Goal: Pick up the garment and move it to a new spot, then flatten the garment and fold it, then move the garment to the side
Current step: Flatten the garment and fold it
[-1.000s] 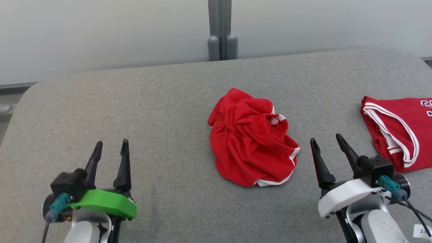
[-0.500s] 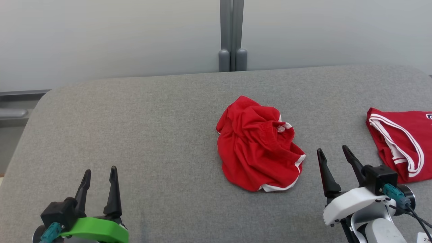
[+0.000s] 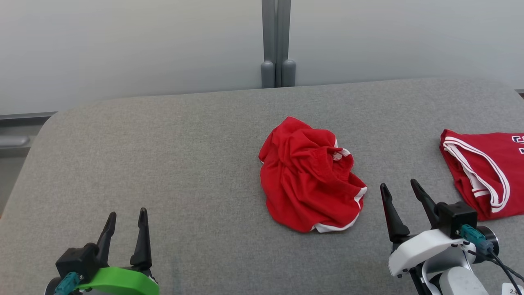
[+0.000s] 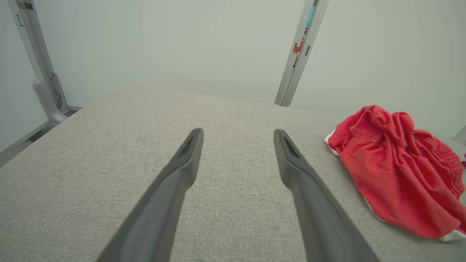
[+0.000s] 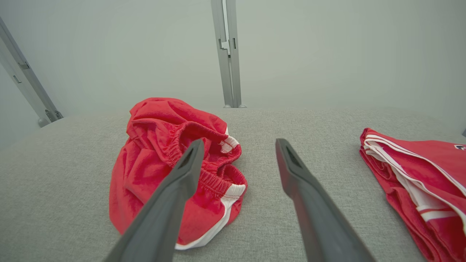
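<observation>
Right, starting at the near left corner of the grey padded table (image 3: pixel 184 143): the left gripper (image 3: pixel 127 213) hovers low, a green cover (image 3: pixel 118 280) on its wrist, two dark fingers pointing toward the far edge. Jaws are spread wide with nothing between them, and the left wrist view has bare grey fabric in the gap. It's well apart from the cloth.

Moving along to the middle of the table, there's the garment (image 3: pixel 309 180): red shorts with white trim, bunched into a crumpled heap. The elastic waistband gapes on top and a strip of white hem peeks out on the near side. It lies roughly midway between the far and near edges, a little right of centre, and neither gripper is touching it.

Next, toward the near edge, the right gripper (image 3: pixel 398 184) with a white cover (image 3: pixel 421 246) on its wrist. It's just beside the heap's right side, with a sliver of table showing between them. Its jaws are released, parted wide and holding nothing. In the right wrist view one finger lines up across the waistband and the other over bare fabric.

And at the right edge, a second red garment (image 3: pixel 487 168) with white stripes lies flatter, running out of view. Beyond the far edge, a grey post (image 3: pixel 276 45) rises against a pale wall (image 3: pixel 123 49).
</observation>
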Controlling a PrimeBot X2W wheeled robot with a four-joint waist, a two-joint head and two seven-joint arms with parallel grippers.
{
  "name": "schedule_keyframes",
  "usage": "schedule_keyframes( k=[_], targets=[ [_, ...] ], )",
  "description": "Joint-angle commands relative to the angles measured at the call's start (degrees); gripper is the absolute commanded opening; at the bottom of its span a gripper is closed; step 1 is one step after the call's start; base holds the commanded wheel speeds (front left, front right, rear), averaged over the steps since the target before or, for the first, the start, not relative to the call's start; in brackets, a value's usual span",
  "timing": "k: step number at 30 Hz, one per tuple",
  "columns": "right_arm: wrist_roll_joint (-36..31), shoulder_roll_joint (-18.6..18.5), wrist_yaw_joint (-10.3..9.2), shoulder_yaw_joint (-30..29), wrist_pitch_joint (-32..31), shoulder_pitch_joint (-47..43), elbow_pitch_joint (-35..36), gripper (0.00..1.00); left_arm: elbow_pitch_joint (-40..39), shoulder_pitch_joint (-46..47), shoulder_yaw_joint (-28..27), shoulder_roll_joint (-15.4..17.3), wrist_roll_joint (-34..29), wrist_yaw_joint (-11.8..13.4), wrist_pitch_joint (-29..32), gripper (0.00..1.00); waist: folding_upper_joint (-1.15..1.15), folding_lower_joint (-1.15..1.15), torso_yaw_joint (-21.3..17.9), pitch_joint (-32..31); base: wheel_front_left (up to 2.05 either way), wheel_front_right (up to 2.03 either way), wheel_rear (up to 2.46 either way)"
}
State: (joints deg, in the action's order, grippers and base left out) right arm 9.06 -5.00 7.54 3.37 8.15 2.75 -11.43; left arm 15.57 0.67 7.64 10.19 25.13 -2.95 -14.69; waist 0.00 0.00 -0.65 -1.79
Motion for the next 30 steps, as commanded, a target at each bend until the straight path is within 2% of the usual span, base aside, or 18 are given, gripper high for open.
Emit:
schedule_keyframes(
  k=[1, 20, 30],
  targets=[
    [0.3, 0.0, -0.11, 0.2, 0.2, -0.1, -0.2, 1.00, 0.3, 0.3, 0.1, 0.1, 0.4, 0.3, 0.0, 1.00, 0.00, 0.00, 0.0, 0.1, 0.00, 0.00, 0.00],
    [0.1, -0.1, -0.11, 0.9, 0.1, 0.5, -0.3, 1.00, 1.4, 1.1, 1.1, 0.4, 0.6, 0.2, -0.1, 1.00, 0.00, 0.00, -0.3, 0.8, 0.00, 0.00, 0.00],
    [0.4, -0.6, -0.11, 2.2, -0.3, 1.5, 0.0, 1.00, 4.5, 7.4, 4.3, 0.2, 0.5, -1.4, 4.7, 1.00, 0.00, 0.00, -2.4, 2.1, 0.00, 0.00, 0.00]
  ],
)
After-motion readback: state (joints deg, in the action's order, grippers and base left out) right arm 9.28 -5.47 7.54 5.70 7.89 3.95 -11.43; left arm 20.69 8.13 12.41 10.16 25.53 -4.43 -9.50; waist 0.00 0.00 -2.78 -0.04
